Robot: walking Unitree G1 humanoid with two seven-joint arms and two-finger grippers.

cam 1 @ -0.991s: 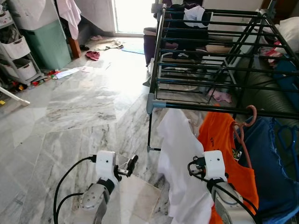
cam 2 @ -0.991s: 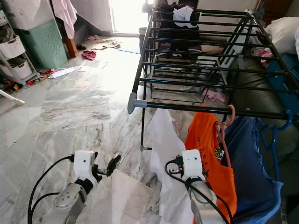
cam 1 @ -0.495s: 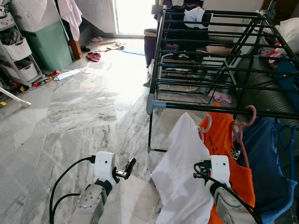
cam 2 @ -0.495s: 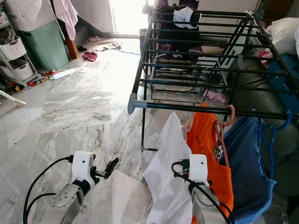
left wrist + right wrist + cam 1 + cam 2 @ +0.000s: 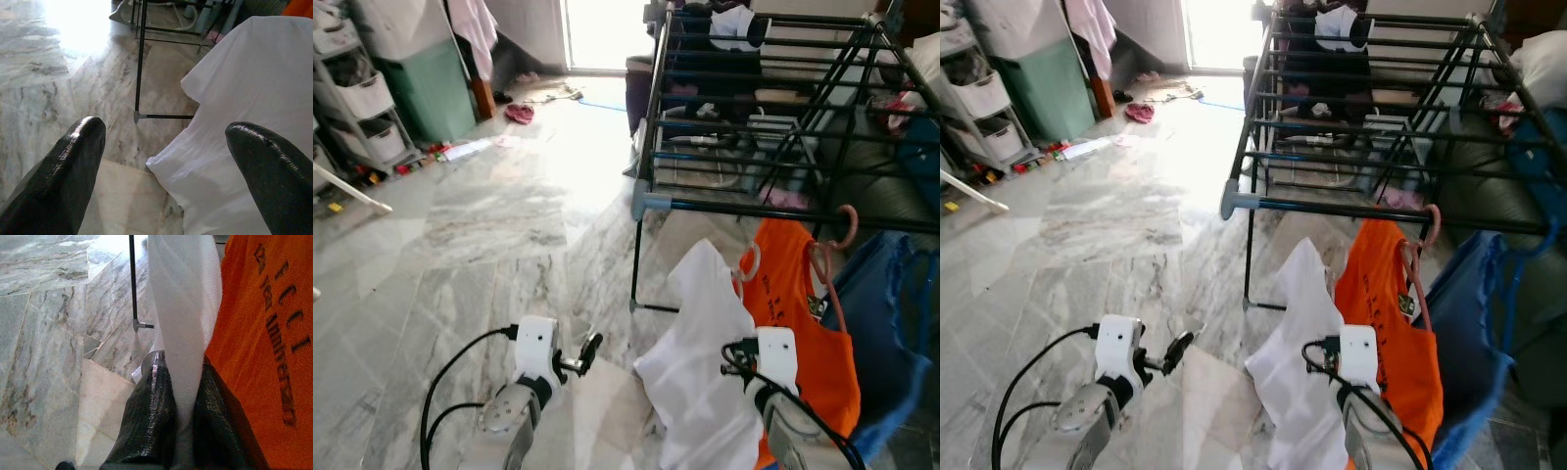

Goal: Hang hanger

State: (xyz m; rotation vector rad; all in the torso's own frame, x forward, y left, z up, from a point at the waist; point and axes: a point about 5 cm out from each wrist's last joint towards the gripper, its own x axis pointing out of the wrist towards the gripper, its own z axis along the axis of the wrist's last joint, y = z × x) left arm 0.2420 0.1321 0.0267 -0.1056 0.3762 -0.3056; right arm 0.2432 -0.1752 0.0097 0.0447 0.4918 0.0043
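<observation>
White shirt [image 5: 700,372] on hanger: my right gripper [image 5: 183,396] clenched on it, left gripper [image 5: 161,161] released.
Risk: hook missing the rack rail [image 5: 783,211]; cloth may slip.

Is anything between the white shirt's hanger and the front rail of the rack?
Nothing visible. The white shirt, pinched in the right gripper, sits below the front rail; open air above it. The orange shirt hangs beside it.
</observation>
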